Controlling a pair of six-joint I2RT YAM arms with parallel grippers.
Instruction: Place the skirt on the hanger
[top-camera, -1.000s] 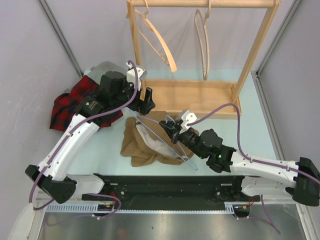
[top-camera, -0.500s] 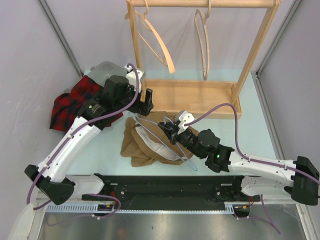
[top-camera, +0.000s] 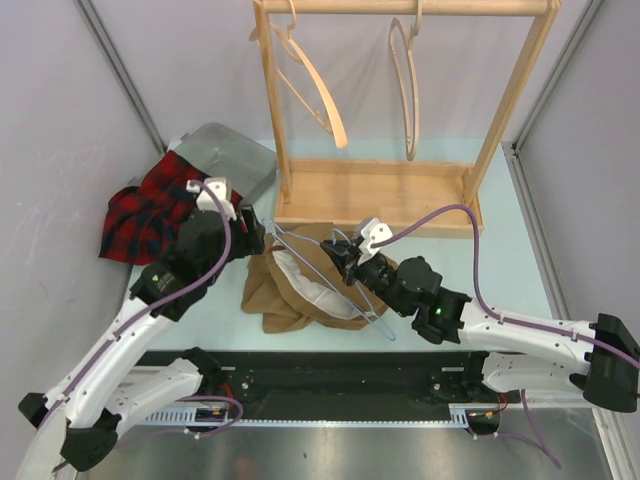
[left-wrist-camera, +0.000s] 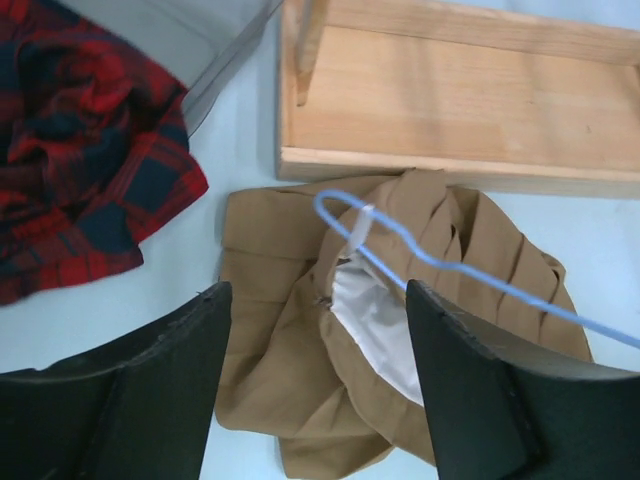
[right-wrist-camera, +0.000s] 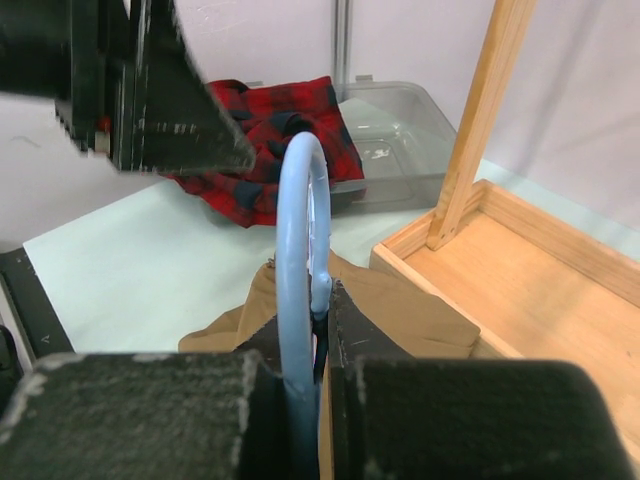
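A tan skirt (top-camera: 290, 290) with white lining lies crumpled on the table in front of the wooden rack; it also shows in the left wrist view (left-wrist-camera: 300, 330). A thin blue wire hanger (top-camera: 335, 275) is held above it, one end seen in the left wrist view (left-wrist-camera: 350, 215). My right gripper (top-camera: 350, 262) is shut on the hanger's hook (right-wrist-camera: 300, 250). My left gripper (top-camera: 245, 232) is open and empty, just left of the skirt and above it (left-wrist-camera: 315, 400).
A wooden rack (top-camera: 400, 195) with two wooden hangers (top-camera: 320, 90) stands at the back. A red plaid cloth (top-camera: 145, 205) lies at the left beside a grey plastic bin (top-camera: 230, 160).
My left arm has pulled back from the rack's base toward the near left, and its gripper now sits left of the skirt. My right gripper and the hanger have barely moved.
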